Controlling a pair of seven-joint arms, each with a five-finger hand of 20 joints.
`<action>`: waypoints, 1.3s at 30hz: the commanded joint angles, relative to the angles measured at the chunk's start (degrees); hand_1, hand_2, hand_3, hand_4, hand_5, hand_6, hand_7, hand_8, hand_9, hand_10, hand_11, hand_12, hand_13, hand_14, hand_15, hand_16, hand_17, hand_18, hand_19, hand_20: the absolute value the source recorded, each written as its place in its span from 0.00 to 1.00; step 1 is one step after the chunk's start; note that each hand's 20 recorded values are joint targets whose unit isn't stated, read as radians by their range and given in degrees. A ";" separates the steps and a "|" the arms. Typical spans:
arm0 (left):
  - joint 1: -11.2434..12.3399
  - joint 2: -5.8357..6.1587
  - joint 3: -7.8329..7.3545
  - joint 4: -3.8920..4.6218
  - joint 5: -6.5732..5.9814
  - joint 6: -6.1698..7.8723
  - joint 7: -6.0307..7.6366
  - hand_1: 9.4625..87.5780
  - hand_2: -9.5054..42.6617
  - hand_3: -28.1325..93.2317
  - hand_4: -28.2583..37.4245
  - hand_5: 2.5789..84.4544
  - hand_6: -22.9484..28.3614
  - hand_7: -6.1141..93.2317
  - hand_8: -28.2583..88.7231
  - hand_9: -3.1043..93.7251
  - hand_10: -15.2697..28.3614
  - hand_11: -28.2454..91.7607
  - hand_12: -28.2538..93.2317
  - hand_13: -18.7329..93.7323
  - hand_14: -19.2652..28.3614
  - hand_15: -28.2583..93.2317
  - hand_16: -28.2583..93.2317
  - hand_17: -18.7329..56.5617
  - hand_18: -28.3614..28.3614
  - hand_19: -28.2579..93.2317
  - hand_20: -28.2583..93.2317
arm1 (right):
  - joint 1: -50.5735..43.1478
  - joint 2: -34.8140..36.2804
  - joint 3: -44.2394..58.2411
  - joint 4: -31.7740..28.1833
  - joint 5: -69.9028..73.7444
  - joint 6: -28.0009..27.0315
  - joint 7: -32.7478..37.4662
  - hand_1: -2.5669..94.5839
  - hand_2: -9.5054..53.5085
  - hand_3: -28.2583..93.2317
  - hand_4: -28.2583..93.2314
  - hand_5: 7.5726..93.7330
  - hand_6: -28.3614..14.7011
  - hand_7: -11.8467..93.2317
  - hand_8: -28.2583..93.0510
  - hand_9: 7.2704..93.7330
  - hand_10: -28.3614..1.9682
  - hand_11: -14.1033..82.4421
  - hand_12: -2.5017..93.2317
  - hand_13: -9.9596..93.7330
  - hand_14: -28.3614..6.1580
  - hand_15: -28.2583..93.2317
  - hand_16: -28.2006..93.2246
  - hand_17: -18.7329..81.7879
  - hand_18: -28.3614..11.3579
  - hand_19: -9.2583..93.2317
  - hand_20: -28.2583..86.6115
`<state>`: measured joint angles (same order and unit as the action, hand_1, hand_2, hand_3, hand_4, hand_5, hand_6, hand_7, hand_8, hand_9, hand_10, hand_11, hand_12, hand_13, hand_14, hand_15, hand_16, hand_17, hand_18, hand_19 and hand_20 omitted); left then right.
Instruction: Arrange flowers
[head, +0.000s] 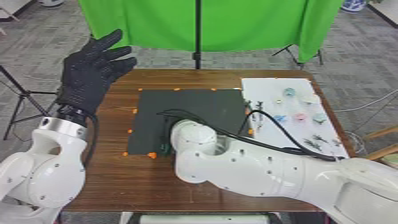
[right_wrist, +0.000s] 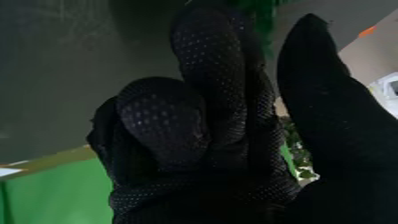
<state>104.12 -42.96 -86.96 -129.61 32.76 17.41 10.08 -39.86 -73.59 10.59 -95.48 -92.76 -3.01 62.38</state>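
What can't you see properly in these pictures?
- Green leaves, right wrist view: partly behind the right hand; can't tell if it holds them.
- Dark mat, head view: lower right part hidden by the right arm.
- Little coloured pieces on the white sheet, head view: too small to tell what kind.
- Left arm, head view: cut off by the picture's edge.

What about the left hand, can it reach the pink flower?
Probably not easily: the left hand is at the far left, the pink flower at the right, and the outstretched right arm likely gets in the way.
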 joint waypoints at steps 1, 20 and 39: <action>-0.04 -0.75 0.29 0.19 0.09 0.37 -0.40 0.15 0.40 0.86 0.00 0.40 0.64 0.19 0.16 0.34 0.81 0.47 0.31 0.38 0.98 0.69 0.14 0.15 0.94 0.76 0.31 | -1.28 -0.64 2.48 -0.38 2.25 -2.03 -1.25 0.45 0.02 0.83 0.00 0.78 0.55 0.24 0.14 0.91 0.52 0.51 0.24 0.87 0.59 0.81 0.39 0.70 0.24 1.00 0.68; 1.39 -0.94 -0.47 -0.25 0.20 0.69 -1.08 0.15 0.40 0.86 0.00 0.40 0.64 0.19 0.17 0.34 0.81 0.47 0.31 0.38 0.98 0.69 0.14 0.15 0.94 0.76 0.31 | -2.88 -1.12 4.16 -2.14 2.89 -1.36 -3.70 0.43 0.04 0.83 0.00 0.72 0.55 0.23 0.14 0.89 0.51 0.50 0.23 0.85 0.58 0.82 0.38 0.68 0.22 1.00 0.68; 5.03 -0.43 -2.52 -1.66 -0.18 1.71 0.51 0.15 0.40 0.86 0.00 0.40 0.64 0.19 0.16 0.34 0.81 0.47 0.31 0.38 0.98 0.69 0.14 0.15 0.94 0.76 0.31 | 1.72 0.54 -0.72 -2.08 -1.24 5.80 -3.64 0.42 0.03 0.83 0.00 0.70 0.52 0.23 0.14 0.88 0.49 0.51 0.23 0.85 0.57 0.83 0.38 0.68 0.22 1.00 0.68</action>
<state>105.57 -43.59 -87.84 -130.04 32.85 17.90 9.24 -41.03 -73.95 11.32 -97.45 -92.40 0.08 59.00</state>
